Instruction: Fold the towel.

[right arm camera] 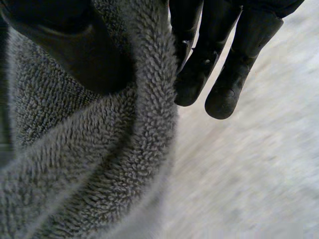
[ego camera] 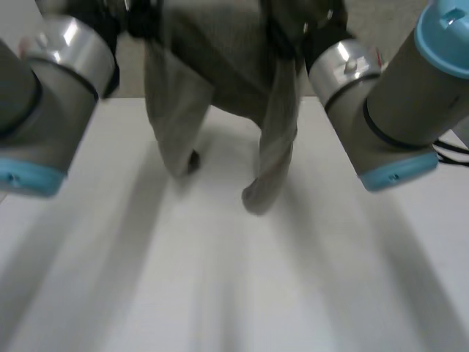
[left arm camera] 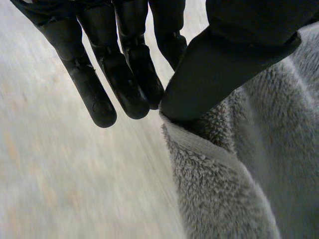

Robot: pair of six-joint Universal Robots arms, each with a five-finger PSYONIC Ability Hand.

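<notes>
A grey fluffy towel [ego camera: 220,66] hangs lifted above the white table [ego camera: 234,293], with two bunched ends drooping down clear of the tabletop. My left hand [ego camera: 132,18] grips its upper edge on one side, my right hand [ego camera: 308,33] the upper edge on the other. In the left wrist view the left hand [left arm camera: 124,74] pinches the towel's hem [left arm camera: 199,144] under its thumb, the towel [left arm camera: 244,174] hanging beside the fingers. In the right wrist view the right hand [right arm camera: 214,55] holds a rolled edge of the towel [right arm camera: 99,164] between thumb and fingers.
Both grey arms with light-blue caps reach in over the table, the left arm [ego camera: 44,95] and the right arm [ego camera: 403,103]. Bare white tabletop lies under and in front of the hanging towel.
</notes>
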